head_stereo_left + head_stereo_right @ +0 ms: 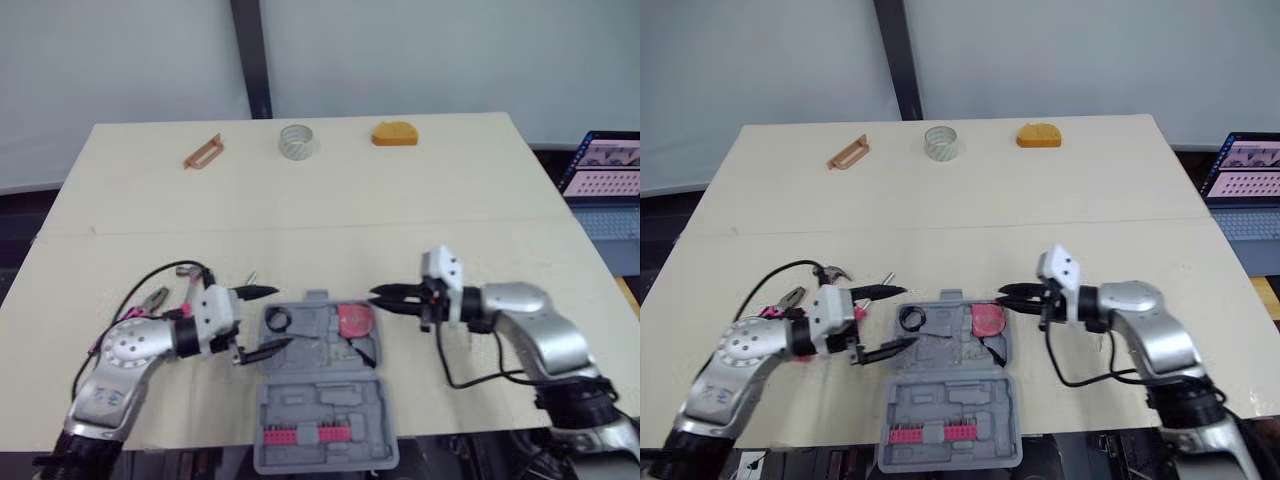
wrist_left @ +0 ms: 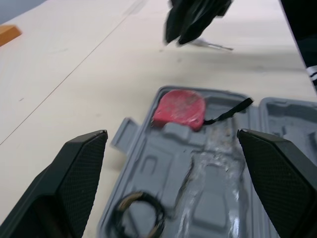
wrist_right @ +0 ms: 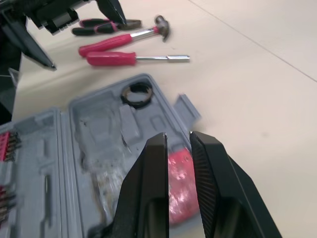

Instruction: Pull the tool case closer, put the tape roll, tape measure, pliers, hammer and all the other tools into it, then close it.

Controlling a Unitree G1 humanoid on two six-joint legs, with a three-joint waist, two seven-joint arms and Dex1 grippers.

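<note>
Here, the grey tool case (image 1: 300,405) lies open at the table's (image 1: 480,230) 6 o'clock, with a red tape measure (image 1: 354,320) and a black ring (image 1: 277,320) seated in its far tray. At the case's 9 o'clock the left gripper (image 1: 283,317) hovers, jaws spread wide. At 3 o'clock the right gripper (image 1: 376,294) has its jaws nearly pressed together, pinching nothing. Pliers (image 3: 99,25), hammer (image 3: 133,35) and screwdriver (image 3: 133,59) lie at the case's 10 o'clock. A pale tape roll (image 1: 298,141) sits at the table's 12 o'clock.

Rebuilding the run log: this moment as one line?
case: open grey plastic tool case | inside: red tape measure, black tape roll | left gripper: open, at case | right gripper: nearly shut, empty
</note>
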